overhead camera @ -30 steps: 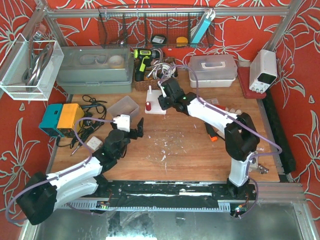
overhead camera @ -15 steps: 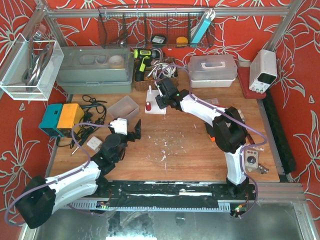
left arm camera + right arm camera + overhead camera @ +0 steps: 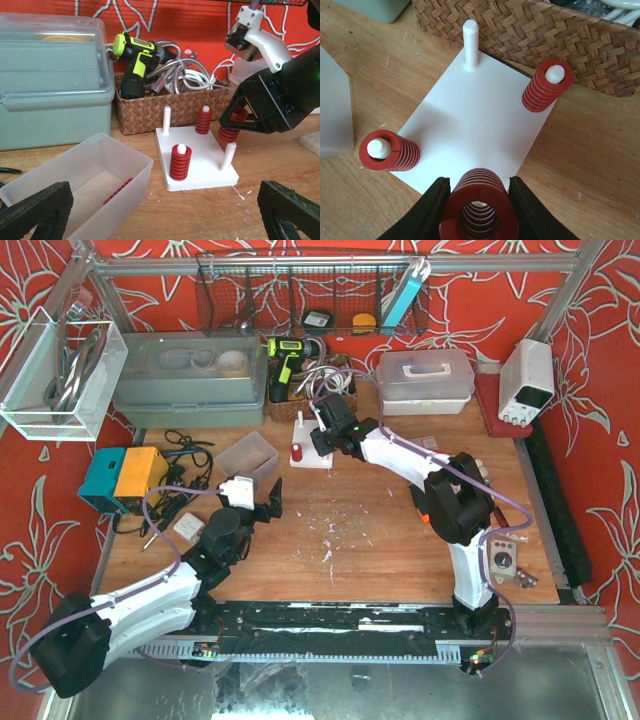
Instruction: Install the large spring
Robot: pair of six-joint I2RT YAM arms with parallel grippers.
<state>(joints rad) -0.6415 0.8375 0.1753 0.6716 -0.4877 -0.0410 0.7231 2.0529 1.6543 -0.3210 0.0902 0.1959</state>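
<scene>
A white base plate (image 3: 470,110) carries four pegs. Red springs sit on the near-left peg (image 3: 387,152) and the far-right peg (image 3: 545,92); the far-left peg (image 3: 470,42) is bare. My right gripper (image 3: 479,210) is shut on the large red spring (image 3: 480,200), held upright over the fourth peg, whose white tip shows through the bore. In the left wrist view the spring (image 3: 229,134) sits at that peg's (image 3: 229,156) top. My left gripper (image 3: 162,215) is open and empty, in front of the plate (image 3: 310,458).
A clear plastic bin (image 3: 75,185) with another red spring (image 3: 117,191) in it stands left of the plate. A wicker basket (image 3: 145,112) with a drill and a green lidded box (image 3: 50,75) stand behind. Cables and a teal-orange device (image 3: 125,478) lie at the left.
The right arm has folded and brought the spring slightly left over the plate's peg. The left arm has stayed almost still.
</scene>
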